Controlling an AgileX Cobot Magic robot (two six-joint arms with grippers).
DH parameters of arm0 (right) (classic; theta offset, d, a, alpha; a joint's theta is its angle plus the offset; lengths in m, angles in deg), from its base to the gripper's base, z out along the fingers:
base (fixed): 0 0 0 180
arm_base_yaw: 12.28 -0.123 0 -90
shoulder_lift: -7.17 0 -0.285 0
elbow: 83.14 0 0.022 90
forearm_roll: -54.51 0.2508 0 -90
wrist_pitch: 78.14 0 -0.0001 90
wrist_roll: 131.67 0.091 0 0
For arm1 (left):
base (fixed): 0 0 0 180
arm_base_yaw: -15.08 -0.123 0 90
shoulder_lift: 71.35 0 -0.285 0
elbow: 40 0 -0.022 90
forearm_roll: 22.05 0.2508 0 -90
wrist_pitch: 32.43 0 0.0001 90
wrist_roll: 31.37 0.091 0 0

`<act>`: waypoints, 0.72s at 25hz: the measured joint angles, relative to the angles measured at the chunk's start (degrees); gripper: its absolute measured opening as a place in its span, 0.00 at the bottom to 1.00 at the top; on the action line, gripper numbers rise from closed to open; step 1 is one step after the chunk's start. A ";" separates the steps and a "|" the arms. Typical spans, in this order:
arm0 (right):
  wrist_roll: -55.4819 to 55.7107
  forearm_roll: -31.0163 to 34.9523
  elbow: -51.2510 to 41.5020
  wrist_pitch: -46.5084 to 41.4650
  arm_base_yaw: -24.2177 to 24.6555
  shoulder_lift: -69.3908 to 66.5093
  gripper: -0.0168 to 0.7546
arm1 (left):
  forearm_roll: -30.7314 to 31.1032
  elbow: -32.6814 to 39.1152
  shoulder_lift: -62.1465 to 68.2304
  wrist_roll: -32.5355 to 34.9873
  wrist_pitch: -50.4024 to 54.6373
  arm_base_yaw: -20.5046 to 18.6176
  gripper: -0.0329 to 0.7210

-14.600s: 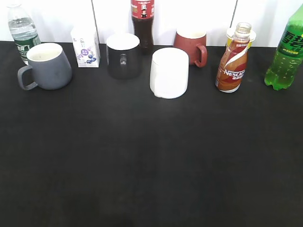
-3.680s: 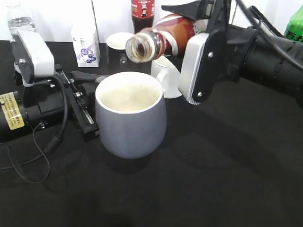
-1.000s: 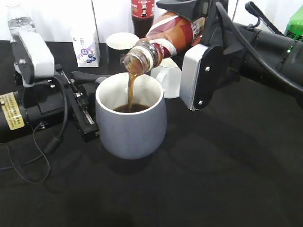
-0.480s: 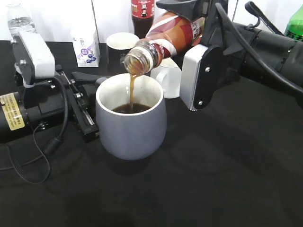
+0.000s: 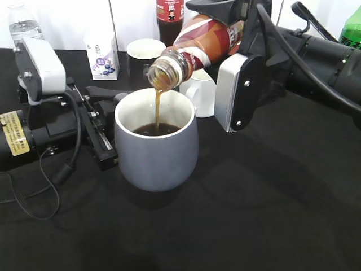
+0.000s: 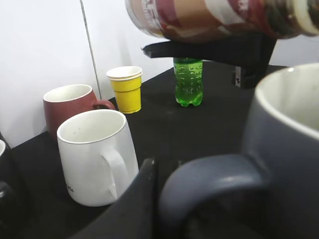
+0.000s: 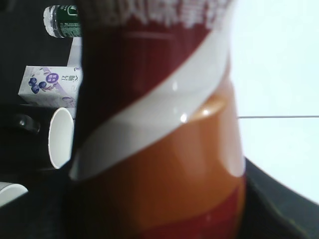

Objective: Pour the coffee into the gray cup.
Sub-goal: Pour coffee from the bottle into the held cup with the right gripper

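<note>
The gray cup [image 5: 157, 152] is held up above the black table at centre-left, with dark coffee inside. My left gripper [image 5: 110, 97] is shut on its handle [image 6: 209, 181] from the left. My right gripper [image 5: 234, 51] is shut on the coffee bottle [image 5: 197, 42], which is tilted mouth-down to the left over the cup. A thin brown stream [image 5: 157, 107] falls from the bottle mouth into the cup. The bottle label fills the right wrist view [image 7: 159, 149] and shows at the top of the left wrist view [image 6: 209, 17].
Behind stand a white mug [image 5: 198, 96], a black mug [image 5: 141, 56], a cola bottle [image 5: 170, 14], a small carton [image 5: 101, 56], a water bottle [image 5: 21, 25] and a green bottle [image 5: 351, 28]. A red mug [image 6: 67, 107] and a yellow paper cup [image 6: 125, 88] show too.
The bottle keeps its tilt and the stream keeps flowing. The coffee level in the cup has risen a little. Neither arm has visibly moved.
</note>
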 joint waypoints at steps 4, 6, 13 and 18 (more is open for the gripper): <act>-0.05 -0.05 0.00 0.00 0.00 0.00 0.71 | 0.00 0.00 0.00 0.00 0.01 0.00 0.12; -0.05 -0.05 0.00 0.00 0.00 0.00 0.71 | 0.00 0.00 0.00 0.00 0.01 0.00 0.12; -0.72 -0.05 0.00 0.03 0.00 0.00 0.71 | 0.00 0.00 0.00 0.00 0.06 0.00 0.12; -1.73 -0.05 0.00 0.03 0.00 0.00 0.71 | 0.00 0.00 0.00 0.00 0.06 0.00 0.12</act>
